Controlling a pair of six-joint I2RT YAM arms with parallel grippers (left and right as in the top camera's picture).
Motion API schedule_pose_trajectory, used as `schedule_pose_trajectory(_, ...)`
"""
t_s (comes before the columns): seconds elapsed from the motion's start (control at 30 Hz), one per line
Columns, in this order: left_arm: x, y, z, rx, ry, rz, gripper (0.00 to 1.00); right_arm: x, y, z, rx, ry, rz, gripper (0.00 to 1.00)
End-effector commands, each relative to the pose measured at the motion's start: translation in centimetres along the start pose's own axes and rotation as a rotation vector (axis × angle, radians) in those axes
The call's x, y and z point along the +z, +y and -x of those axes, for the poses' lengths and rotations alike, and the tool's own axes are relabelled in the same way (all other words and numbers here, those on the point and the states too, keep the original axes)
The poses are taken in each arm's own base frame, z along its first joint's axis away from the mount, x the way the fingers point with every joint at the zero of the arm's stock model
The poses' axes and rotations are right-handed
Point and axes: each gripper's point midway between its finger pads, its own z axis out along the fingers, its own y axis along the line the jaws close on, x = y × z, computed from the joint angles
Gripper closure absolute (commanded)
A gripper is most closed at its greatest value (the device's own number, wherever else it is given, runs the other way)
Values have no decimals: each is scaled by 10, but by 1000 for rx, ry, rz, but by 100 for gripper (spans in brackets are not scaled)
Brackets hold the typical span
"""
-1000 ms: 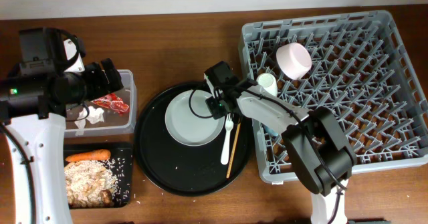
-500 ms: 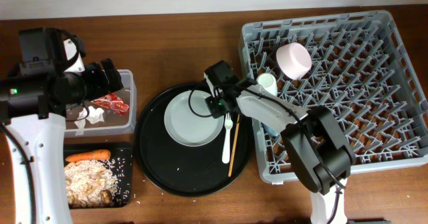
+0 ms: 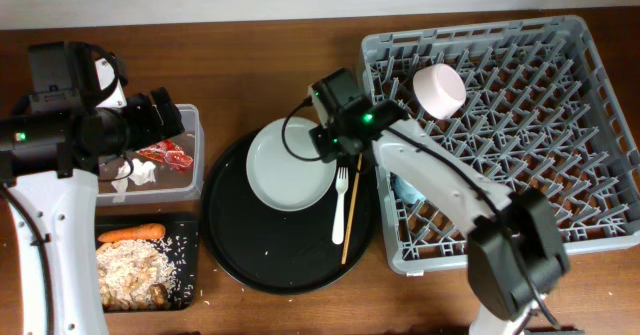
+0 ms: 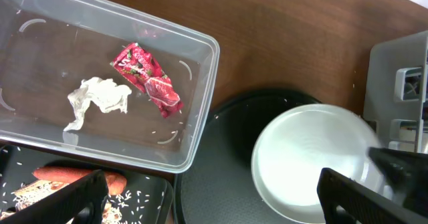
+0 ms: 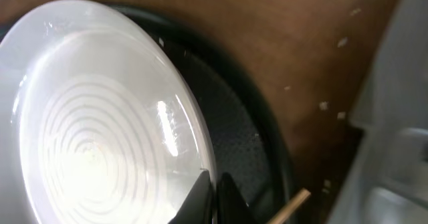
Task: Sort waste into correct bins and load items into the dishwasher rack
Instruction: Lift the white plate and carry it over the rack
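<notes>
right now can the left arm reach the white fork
Probably not cleanly: the fork lies beyond the plate, whose rim the right gripper pinches just above the fork's tines. The left gripper hangs open over the tub.

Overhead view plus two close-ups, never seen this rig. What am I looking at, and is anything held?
Two robot arms at a table. The wide picture is from a camera above; the close-ups are from cameras on each wrist. The right end effector pinches the rim of the grey-green plate above the round black tray, where a white fork and a chopstick lie. The left end effector hangs open over the clear tub holding a red wrapper and tissue. The grey rack holds a pink bowl.
</notes>
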Motion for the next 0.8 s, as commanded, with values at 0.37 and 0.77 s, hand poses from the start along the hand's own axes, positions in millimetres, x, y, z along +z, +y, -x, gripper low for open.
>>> schedule_pose_trajectory(0.37,-9,1,4,-12,-29,5,1,-169,-84,33,-136,-250,-495,96)
schedule_pose_trajectory(0.77,-9,1,4,-12,-29,5,1,-269,-212,-16,-218,-41,-943,96)
